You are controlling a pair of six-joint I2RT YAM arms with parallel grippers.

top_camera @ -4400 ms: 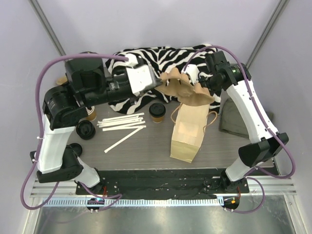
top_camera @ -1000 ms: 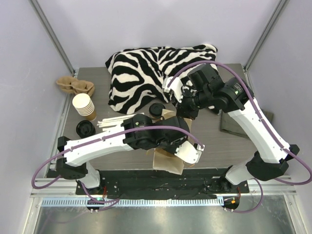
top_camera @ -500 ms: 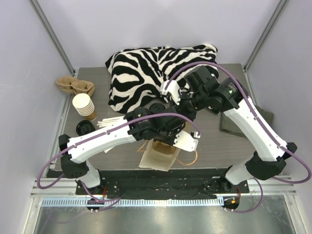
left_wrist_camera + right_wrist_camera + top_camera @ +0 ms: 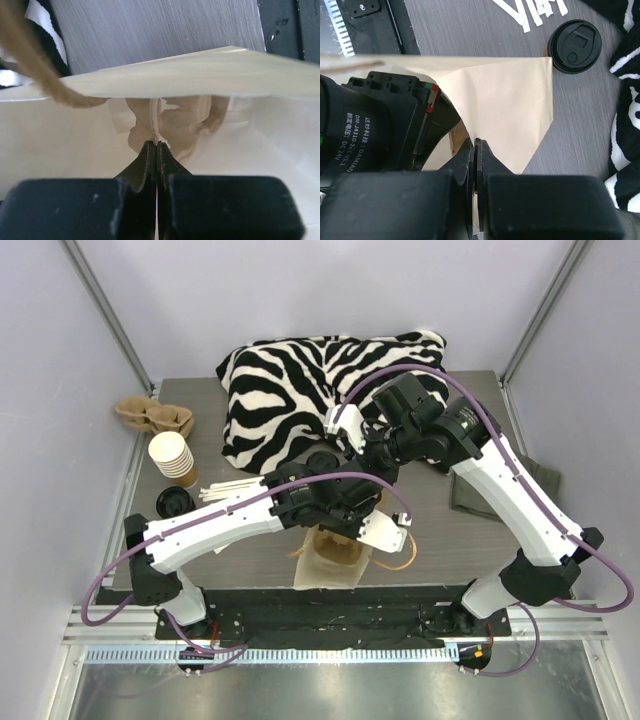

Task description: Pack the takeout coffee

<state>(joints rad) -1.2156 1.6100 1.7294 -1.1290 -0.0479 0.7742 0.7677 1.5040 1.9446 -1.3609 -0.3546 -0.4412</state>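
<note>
Zebra cloth (image 4: 300, 380) fills top ctr of overhead view, paper bag (image 4: 335, 560) is bottom ctr w/ L gripper (image 4: 156, 150) & R gripper (image 4: 475, 145) each pinched on its paper, takeout coffee (image 4: 575, 46) upper right in R wrist view, just beside bag.

We find readable print in one place only: a black motor housing (image 4: 365, 130) at about nine o'clock in the right wrist view. White lettering runs sideways across it in three lines. The first reads "达妙科技 | DAMIAO", the second "DM-J4310-2EC V1.1" and the third "额定电压: DC24V", though the small characters of that last line are at the edge of what we can make out. On the takeout coffee (image 4: 574, 46), at two o'clock, the black lid carries moulded marks too small for us to read.
</note>
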